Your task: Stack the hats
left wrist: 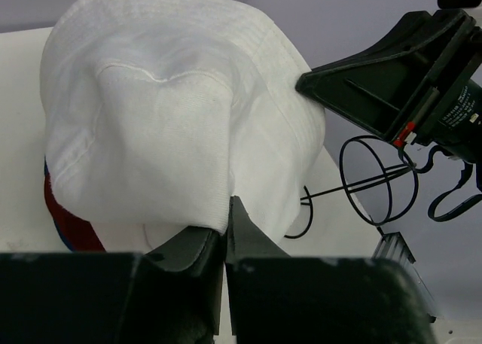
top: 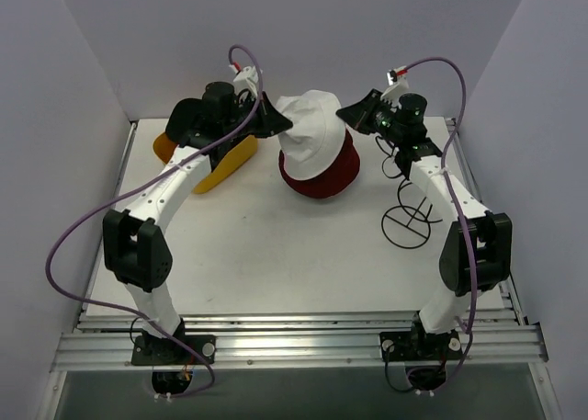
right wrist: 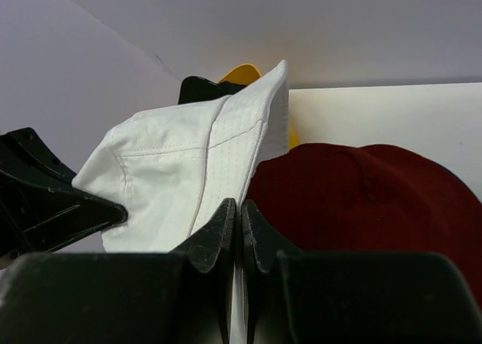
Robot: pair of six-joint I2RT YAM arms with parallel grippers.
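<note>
A: Left gripper (left wrist: 227, 222): fingers all but together, with a fold of brim from the white hat (left wrist: 166, 111) pinched between them. Right gripper (right wrist: 239, 217)?
B: Pressed tight on the opposite side of the same brim. White cloth shows in the slit between its fingers. Both arms hold the one hat, strung between them.
A: How does it lie?
B: Brim line runs left to right across the table (top: 276, 255), gripper to gripper. Crown dented, tipped toward the left arm's camera.
A: Where does it go?
B: Maroon hat (top: 323, 183), directly beneath and a shade nearer the arm bases than either gripper. From above, the white hat overlaps its far half. Touching or just clear, cannot tell.
A: Nearer arm?
B: Neither. They stand about equally off, one each side. Judgement: the drop is straight down, slightly toward the bases, both letting go together.
A: Surroundings?
B: Yellow basket (top: 225, 167) to the left of the maroon hat, wire frame (top: 409, 220) to the right, both apart from it.
</note>
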